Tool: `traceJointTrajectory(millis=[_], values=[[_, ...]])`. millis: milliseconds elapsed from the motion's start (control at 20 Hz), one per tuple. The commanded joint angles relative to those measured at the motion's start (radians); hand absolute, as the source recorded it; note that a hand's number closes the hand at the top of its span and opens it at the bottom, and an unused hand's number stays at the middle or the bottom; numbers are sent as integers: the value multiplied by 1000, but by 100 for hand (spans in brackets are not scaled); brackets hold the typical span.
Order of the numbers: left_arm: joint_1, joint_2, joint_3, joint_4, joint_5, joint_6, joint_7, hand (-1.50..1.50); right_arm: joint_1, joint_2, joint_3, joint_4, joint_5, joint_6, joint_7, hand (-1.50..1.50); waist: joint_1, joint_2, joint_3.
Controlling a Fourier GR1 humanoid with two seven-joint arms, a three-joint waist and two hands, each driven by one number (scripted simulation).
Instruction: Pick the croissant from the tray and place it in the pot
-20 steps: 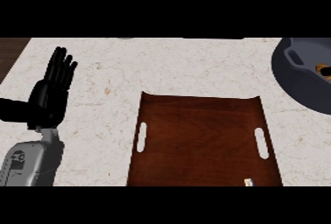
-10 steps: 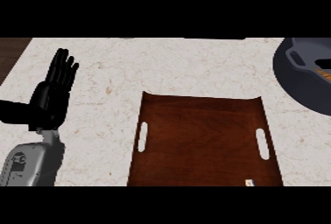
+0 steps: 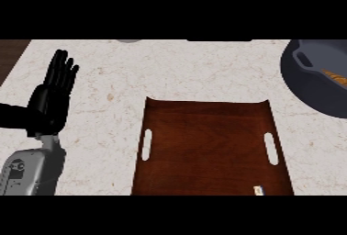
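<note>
the left hand [image 3: 51,98] is resting open at the view's left, fingers straight up, holding nothing. the croissant [image 3: 333,76] is showing as an orange sliver inside the pot [image 3: 308,92], beyond the tray [image 3: 210,151].

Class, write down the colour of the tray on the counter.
The tray is dark reddish-brown, wood-grained; the head view shows it.
</note>
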Motion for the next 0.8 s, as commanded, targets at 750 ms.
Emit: traceJointTrajectory(millis=[750], values=[[90, 9, 23, -80, 3, -13, 4, 0, 587, 142, -3, -814, -331, 142, -36, -150, -25, -12, -3]])
